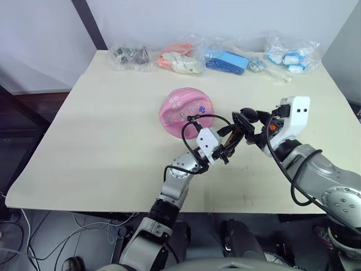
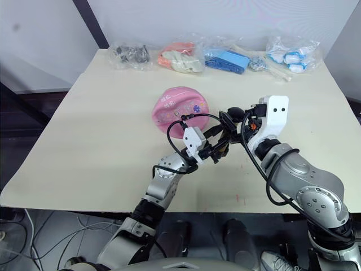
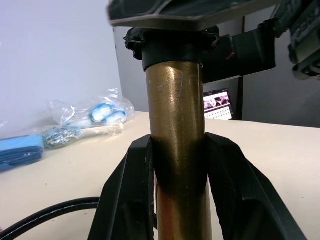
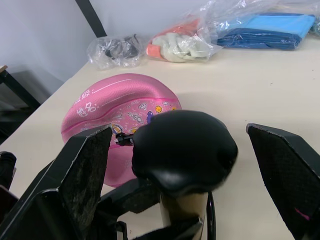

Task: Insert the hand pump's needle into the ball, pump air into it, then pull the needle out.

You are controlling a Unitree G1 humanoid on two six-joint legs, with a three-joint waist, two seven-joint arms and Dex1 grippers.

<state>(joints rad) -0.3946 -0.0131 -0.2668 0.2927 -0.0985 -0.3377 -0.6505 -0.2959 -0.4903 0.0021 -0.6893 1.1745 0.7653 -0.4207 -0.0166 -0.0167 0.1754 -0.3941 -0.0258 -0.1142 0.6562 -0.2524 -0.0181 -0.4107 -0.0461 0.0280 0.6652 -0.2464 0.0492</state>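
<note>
The hand pump (image 1: 237, 131) sits right of the ball (image 1: 186, 110), bags (image 1: 211, 58) behind.

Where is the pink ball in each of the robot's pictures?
Left eye view: the ball lies mid-table, just beyond the left gripper.
Right eye view: same spot, mid-table.
Left wrist view: not in it.
Right wrist view: behind the hand pump handle, sagging.
Shared landmark: the blue bag at the table's far edge.

My pump (image 3: 176, 130) barrel looks like shiny scuffed brass; its handle (image 4: 184, 150) matt black; the ball (image 4: 120, 115) pebbled pink rubber.
</note>
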